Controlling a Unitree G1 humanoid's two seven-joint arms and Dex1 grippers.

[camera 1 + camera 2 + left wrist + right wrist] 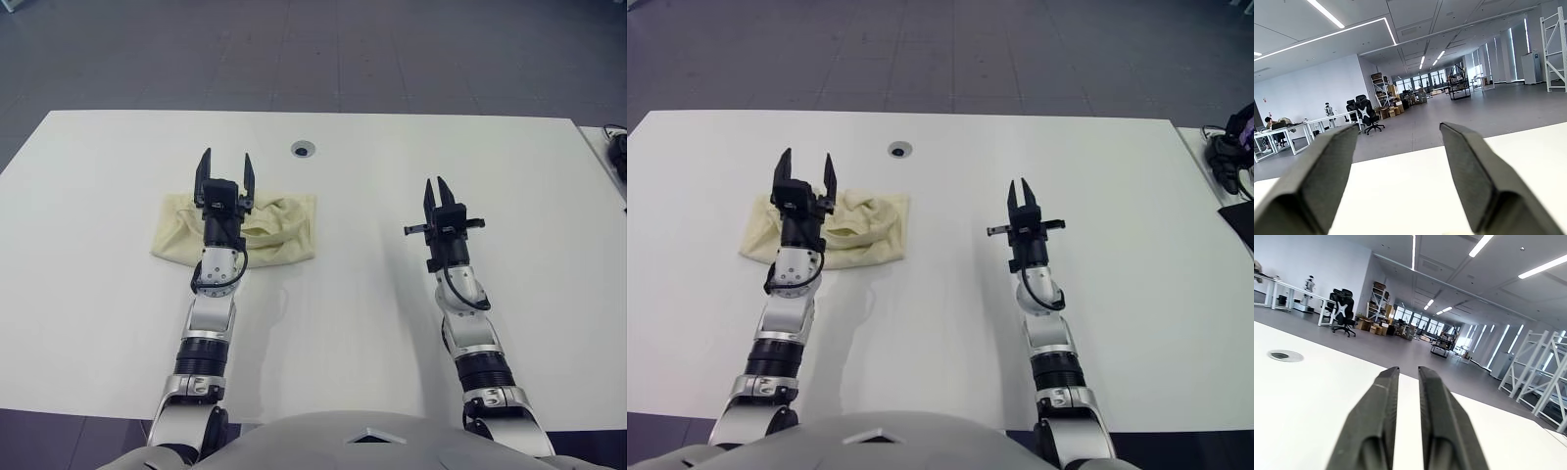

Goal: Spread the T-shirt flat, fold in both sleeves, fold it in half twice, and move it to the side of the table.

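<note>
A pale yellow T-shirt (279, 231) lies folded into a small rumpled rectangle on the left half of the white table (372, 313). My left gripper (225, 163) is raised above the shirt's middle, tips pointing away from me, fingers (1312, 181) spread wide with nothing between them. My right gripper (435, 186) hovers over bare table to the right of the shirt, well apart from it. Its two fingers (1376, 421) stand nearly together with only a thin slit and hold nothing.
A round cable grommet (303, 148) is set in the table just beyond the shirt. Dark equipment (1227, 147) sits past the table's right edge. Grey floor lies beyond the far edge.
</note>
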